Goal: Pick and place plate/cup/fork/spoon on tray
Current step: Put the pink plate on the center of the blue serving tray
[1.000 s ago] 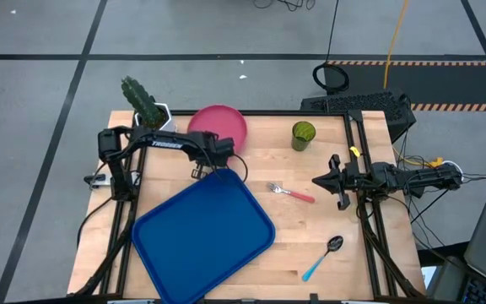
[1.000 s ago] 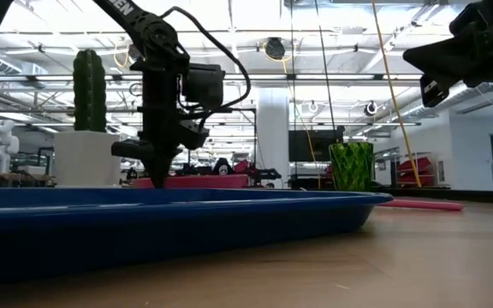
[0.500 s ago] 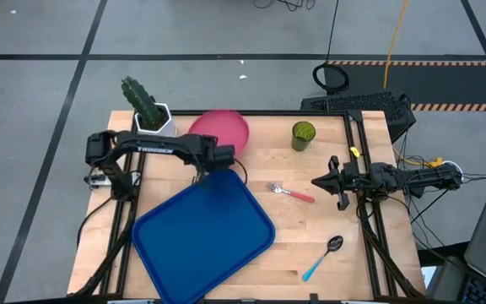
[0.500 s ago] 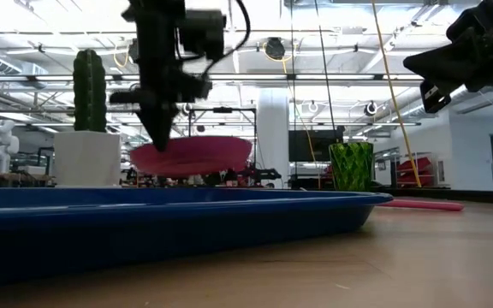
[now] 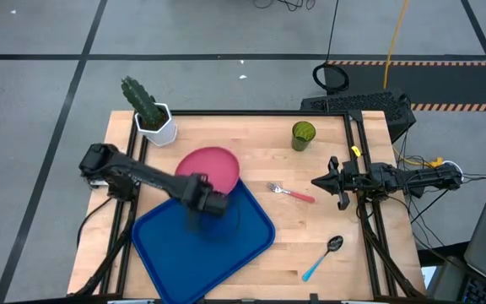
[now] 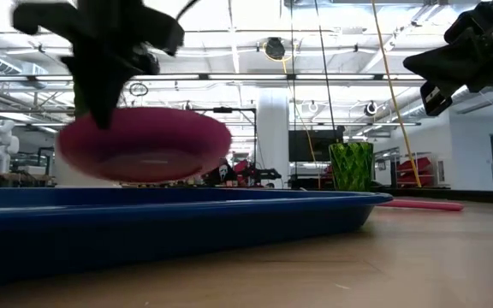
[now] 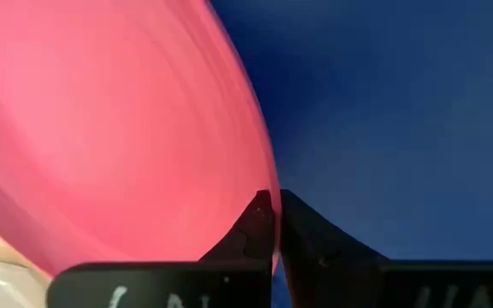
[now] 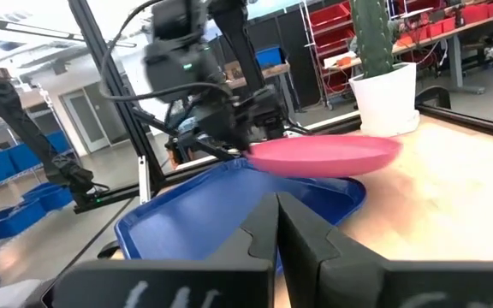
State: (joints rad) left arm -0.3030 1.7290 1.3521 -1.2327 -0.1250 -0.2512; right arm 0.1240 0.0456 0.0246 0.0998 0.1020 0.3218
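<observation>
Leftmost, the cactus pot (image 5: 160, 127) stands at the table's far corner; the left gripper (image 5: 215, 203) hangs over the tray (image 5: 169, 256), fingers clenched on the rim of the plate (image 5: 210, 164), which is airborne, partly over the tray's far edge; it looks light, stiff and slick, so a firm rim pinch suits it; further right, the cup (image 5: 303, 134), fork (image 5: 292, 193) and spoon (image 5: 322, 257) lie on bare wood; the right gripper (image 5: 321, 180) waits beyond, fingers pressed together, empty.
</observation>
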